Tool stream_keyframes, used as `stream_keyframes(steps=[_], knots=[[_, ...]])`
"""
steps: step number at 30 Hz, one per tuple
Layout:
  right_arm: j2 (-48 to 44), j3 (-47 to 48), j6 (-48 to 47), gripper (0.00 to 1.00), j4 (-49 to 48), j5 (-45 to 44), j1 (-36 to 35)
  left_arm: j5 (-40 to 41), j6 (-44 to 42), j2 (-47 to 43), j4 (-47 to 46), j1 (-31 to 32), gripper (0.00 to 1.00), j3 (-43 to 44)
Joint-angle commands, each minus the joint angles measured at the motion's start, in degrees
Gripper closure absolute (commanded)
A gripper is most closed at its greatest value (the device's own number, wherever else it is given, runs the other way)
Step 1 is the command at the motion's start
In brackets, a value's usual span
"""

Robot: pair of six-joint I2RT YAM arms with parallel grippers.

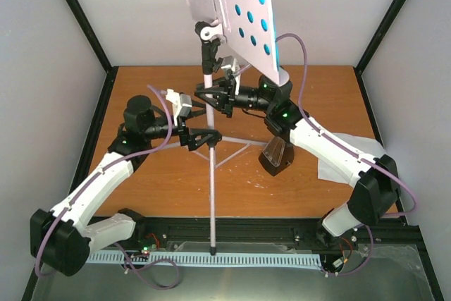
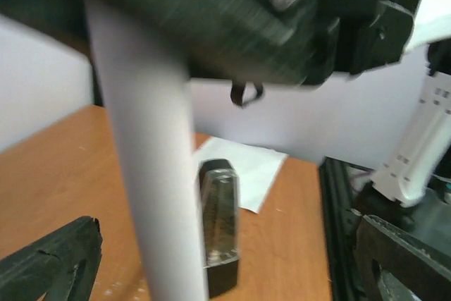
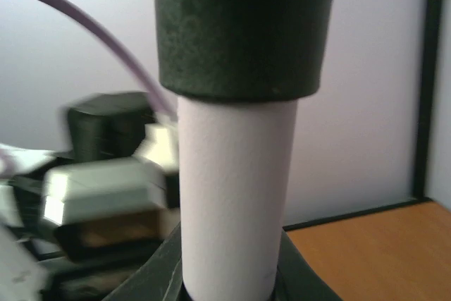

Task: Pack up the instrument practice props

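Note:
The silver music stand [image 1: 209,174] stands upright mid-table. Its perforated grey tray [image 1: 232,12] is at the top, with blue sheets showing through the holes and along its right edge [image 1: 275,47]. My right gripper [image 1: 211,96] is shut on the upper pole [image 3: 236,195], just under a black collar [image 3: 243,26]. My left gripper [image 1: 202,139] is open around the pole [image 2: 151,174] at the black leg hub, with one finger [image 2: 49,262] showing left of the pole. The black metronome with clear cover [image 1: 277,154] stands right of the stand and also shows in the left wrist view [image 2: 220,230].
A white sheet [image 1: 342,160] lies flat on the wooden table at the right, behind the metronome in the left wrist view [image 2: 246,170]. The stand's thin legs [image 1: 232,154] spread over the table. A black rail [image 1: 239,230] runs along the near edge. Walls enclose three sides.

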State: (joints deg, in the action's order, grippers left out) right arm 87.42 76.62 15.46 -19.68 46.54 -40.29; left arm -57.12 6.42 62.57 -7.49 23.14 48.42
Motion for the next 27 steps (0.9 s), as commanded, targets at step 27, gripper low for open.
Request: stream_keyframes(steps=[27], knots=[[12.8, 12.9, -21.0, 0.97, -3.3, -71.1, -3.7, 34.2, 10.6, -11.4, 8.8, -18.5, 0.01, 0.1]])
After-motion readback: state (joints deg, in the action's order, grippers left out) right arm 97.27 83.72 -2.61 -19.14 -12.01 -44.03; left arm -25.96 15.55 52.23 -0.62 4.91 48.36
